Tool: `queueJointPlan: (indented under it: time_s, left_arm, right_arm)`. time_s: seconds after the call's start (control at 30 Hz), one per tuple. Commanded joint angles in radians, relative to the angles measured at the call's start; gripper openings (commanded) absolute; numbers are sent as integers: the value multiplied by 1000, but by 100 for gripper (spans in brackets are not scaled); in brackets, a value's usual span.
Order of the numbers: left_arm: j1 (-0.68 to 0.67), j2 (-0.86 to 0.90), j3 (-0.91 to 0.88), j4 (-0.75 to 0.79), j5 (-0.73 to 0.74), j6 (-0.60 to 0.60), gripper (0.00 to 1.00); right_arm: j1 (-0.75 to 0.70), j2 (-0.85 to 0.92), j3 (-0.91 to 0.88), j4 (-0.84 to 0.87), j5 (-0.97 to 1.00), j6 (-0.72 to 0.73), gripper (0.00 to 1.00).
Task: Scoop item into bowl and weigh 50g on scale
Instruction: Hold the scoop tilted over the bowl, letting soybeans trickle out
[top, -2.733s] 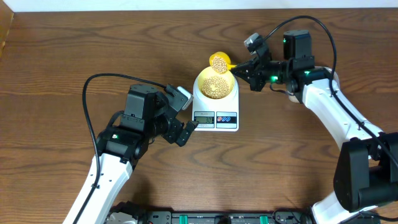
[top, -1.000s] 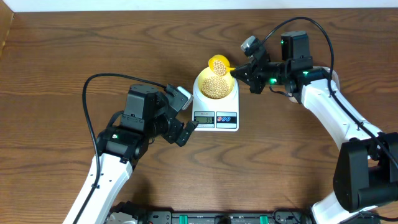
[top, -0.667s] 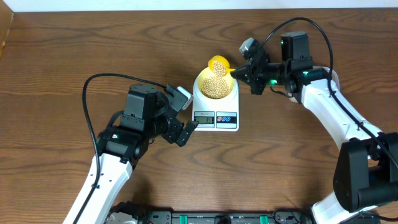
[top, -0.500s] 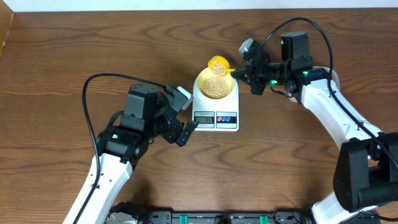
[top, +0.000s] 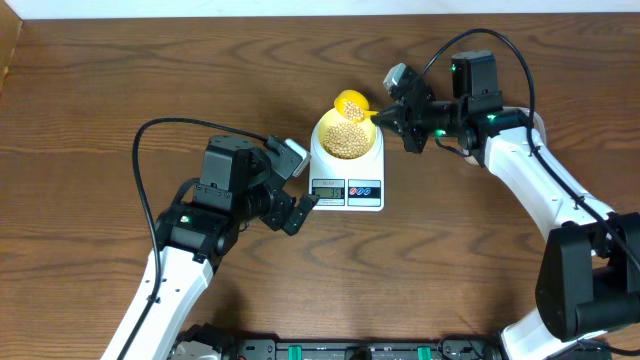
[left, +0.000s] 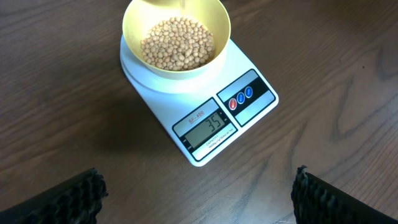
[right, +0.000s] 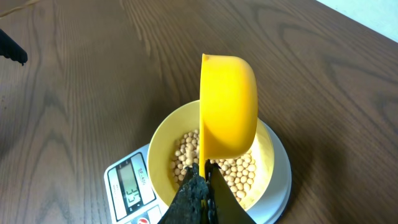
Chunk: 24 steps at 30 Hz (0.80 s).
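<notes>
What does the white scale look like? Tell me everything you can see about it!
The scale is flat, white and looks like smooth plastic, with rounded corners. It lies level on the brown wooden table. At its front edge sit a grey display reading 35 and a black panel with small red and blue buttons. A pale yellow bowl of beans stands on its round top. Nothing else touches it.

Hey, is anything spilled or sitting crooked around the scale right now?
Nothing stands out. The beans all lie inside the scoop and the bowl, which sits squarely on the scale, and no strays show on the table. The yellow scoop is tipped on its side above the bowl, but the right gripper holds it, as for pouring.
</notes>
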Motion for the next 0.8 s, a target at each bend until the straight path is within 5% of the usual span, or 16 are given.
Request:
queueJointPlan:
  time_s: [0.0, 0.77]
  left_arm:
    - [4, -6, 3, 1, 5, 2, 98]
    - [5, -6, 3, 1, 5, 2, 98]
  right_arm:
    - [6, 7, 0, -5, -7, -23, 1]
    - [5, 7, 0, -16, 1, -74, 1]
